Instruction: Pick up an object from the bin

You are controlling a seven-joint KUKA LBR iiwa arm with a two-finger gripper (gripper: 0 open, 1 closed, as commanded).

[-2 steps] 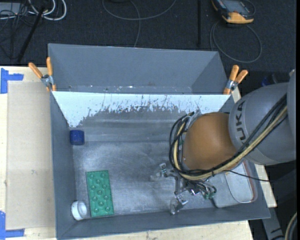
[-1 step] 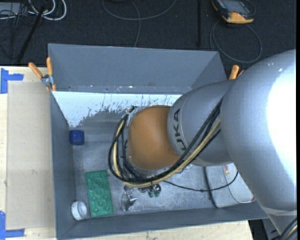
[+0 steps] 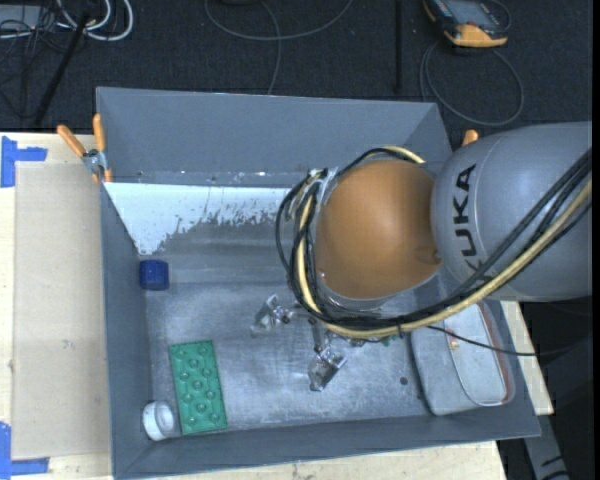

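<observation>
Grey bin (image 3: 260, 128) floor under the wide-spread jaws is bare, nothing btwn them, so I'd shift to the green studded plate (image 3: 198, 386) at view's lower left, straddle its narrow width, then close.

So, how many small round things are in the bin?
2. A blue one by the left wall; a white one in the near left corner, beside the green studded plate. The arm may hide more.
</observation>
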